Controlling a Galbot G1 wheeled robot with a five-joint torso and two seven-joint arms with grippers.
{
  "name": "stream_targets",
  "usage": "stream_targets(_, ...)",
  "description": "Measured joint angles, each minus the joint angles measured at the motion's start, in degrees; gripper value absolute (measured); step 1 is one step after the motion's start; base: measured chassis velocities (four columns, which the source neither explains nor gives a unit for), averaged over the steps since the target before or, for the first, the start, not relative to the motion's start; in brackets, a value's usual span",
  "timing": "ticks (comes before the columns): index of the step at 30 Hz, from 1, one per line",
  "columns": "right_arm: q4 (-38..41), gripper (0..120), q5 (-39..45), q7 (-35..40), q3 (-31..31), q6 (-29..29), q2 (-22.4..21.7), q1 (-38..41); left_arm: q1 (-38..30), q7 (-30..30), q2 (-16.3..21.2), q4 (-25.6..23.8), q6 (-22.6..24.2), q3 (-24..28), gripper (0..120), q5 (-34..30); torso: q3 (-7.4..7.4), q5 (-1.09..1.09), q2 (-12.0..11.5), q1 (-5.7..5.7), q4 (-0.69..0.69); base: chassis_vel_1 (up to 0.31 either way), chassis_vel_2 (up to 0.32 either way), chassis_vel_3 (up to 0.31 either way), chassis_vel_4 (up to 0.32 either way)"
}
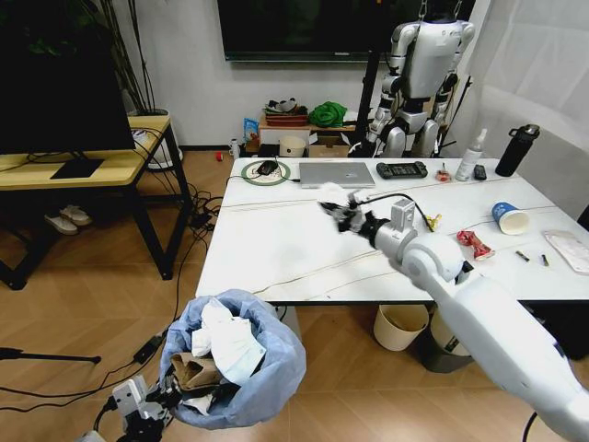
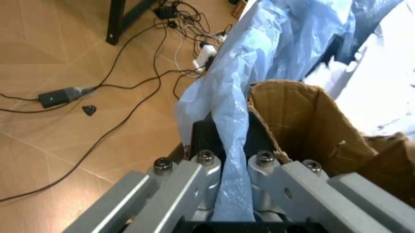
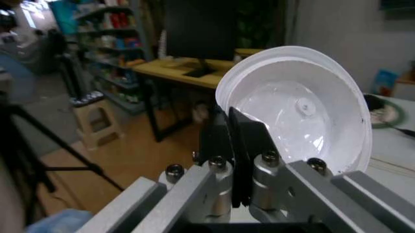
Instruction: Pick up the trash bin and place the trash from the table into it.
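The trash bin [image 1: 235, 368], lined with a crinkled light-blue bag, hangs low at the near left, beside the table [image 1: 276, 249]. My left gripper [image 1: 177, 398] is shut on its rim and bag [image 2: 230, 160]. Torn brown cardboard [image 2: 304, 126] and crumpled white paper [image 1: 225, 345] lie inside. Above the table's middle, my right gripper [image 1: 340, 214] is shut on a white round bowl [image 1: 331, 195], which the right wrist view shows pinched at its edge [image 3: 298, 116]. On the table's right lie a blue-white paper cup [image 1: 509, 217], a red wrapper [image 1: 476, 244], a yellow wrapper [image 1: 432, 221] and a clear packet [image 1: 566, 249].
A silver laptop [image 1: 336, 173], a black controller [image 1: 402, 169], a spray bottle [image 1: 470, 155] and a black bottle [image 1: 516, 149] stand along the table's far edge. A cream bin [image 1: 400, 324] sits under the table. A yellow-wood desk [image 1: 83, 170] is at left, with cables [image 1: 189, 276] on the floor.
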Motion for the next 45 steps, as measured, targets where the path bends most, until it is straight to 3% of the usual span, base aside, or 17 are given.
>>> stream_targets(7,10.3,0,3.2,2.4,-8.4,0.3,-0.3,0.0,0.4,0.0,0.0,0.0,0.1,0.0,0,0.1,-0.01,-0.01,0.0,0.0,-0.01,0.0,0.0,0.0,0.0)
stream_targets(13,16.1,0,5.5,9.7,-23.4,-5.2,1.8,5.2,1.0,-0.2,-0.3,-0.7,0.5,0.0,0,0.6,0.0,-0.02,0.0,0.0,0.0,0.0,0.0,0.0,0.0)
stream_targets(19,15.6,0,9.7,18.4,-26.8,-14.0,5.2,8.8,1.1,-0.3,-0.2,-1.2,0.7,-0.3,0,0.7,0.01,-0.03,0.0,0.0,0.01,0.0,0.0,0.0,0.0)
stream_targets(25,15.7,0,10.8,23.5,-29.2,-18.2,5.0,7.6,0.6,-0.9,-0.2,-1.2,0.9,-0.3,0,0.7,0.0,-0.02,0.0,0.0,-0.01,0.0,0.0,0.0,0.0)
stream_targets(45,9.4,0,7.9,30.7,-34.8,-19.5,7.4,3.3,1.2,-1.0,-1.2,-2.4,1.1,1.8,0,2.0,0.0,-0.02,0.0,0.0,0.0,0.0,0.0,0.0,0.0)
